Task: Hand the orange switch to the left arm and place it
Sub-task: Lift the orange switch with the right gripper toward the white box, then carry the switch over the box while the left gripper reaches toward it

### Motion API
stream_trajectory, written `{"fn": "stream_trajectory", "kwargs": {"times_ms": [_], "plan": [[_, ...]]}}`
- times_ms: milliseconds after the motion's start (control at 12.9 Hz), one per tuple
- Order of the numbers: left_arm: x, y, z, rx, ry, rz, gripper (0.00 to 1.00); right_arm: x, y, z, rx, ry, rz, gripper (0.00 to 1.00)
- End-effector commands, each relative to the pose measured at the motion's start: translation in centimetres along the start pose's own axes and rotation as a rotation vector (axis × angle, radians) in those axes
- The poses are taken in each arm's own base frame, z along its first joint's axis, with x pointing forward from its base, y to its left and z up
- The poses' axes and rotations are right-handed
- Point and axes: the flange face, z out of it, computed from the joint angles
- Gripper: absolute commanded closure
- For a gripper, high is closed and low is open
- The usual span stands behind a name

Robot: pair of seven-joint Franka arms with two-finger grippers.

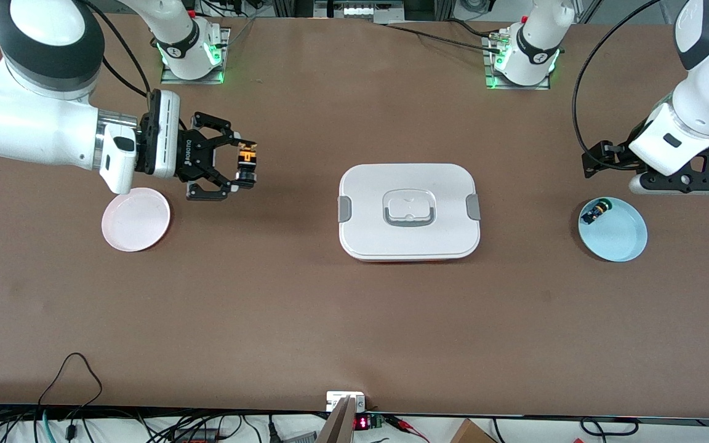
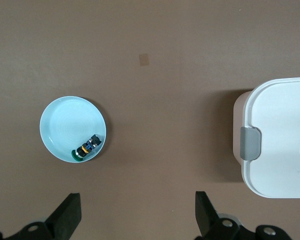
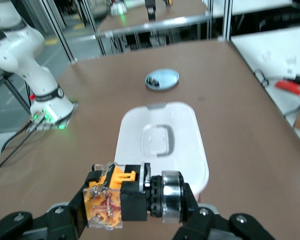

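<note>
My right gripper [image 1: 239,167] is shut on the orange switch [image 1: 247,161] and holds it in the air over bare table between the pink plate [image 1: 136,219] and the white box [image 1: 408,211]. In the right wrist view the switch [image 3: 132,196] lies across the right gripper [image 3: 135,212], with the box [image 3: 162,145] ahead of it. My left gripper [image 1: 677,183] hangs open and empty over the table beside the blue plate [image 1: 613,229]. Its spread fingertips [image 2: 70,212] show in the left wrist view, with nothing in the left gripper [image 2: 137,212].
A small black switch with a green-yellow cap [image 1: 596,213] lies in the blue plate, also seen in the left wrist view [image 2: 87,147]. The box [image 2: 277,137] stands mid-table between the two plates. The pink plate holds nothing.
</note>
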Motion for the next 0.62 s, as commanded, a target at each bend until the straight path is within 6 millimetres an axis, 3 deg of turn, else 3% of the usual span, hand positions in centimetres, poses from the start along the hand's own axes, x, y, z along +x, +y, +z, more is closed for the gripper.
{"fn": "stream_trajectory", "kwargs": {"times_ms": [0,78,311,544], "plan": [[0.0,1.0,-1.0,-0.018,0.0,0.009,0.0,-0.1,0.4,1.5,-0.003,0.138,-0.067,1.0],[0.0,1.0,-1.1,-0.018,0.001,0.009,0.0,0.3,0.3,3.1,0.009,0.19,-0.113,1.0],[0.1,1.1,-1.3,-0.018,0.006,0.012,0.0,0.0,0.7,4.7,0.008,0.289,-0.119,1.0],[-0.2,3.2,-1.5,-0.063,-0.016,0.039,0.0,0.5,0.5,8.5,0.026,0.446,-0.038,1.0]]}}
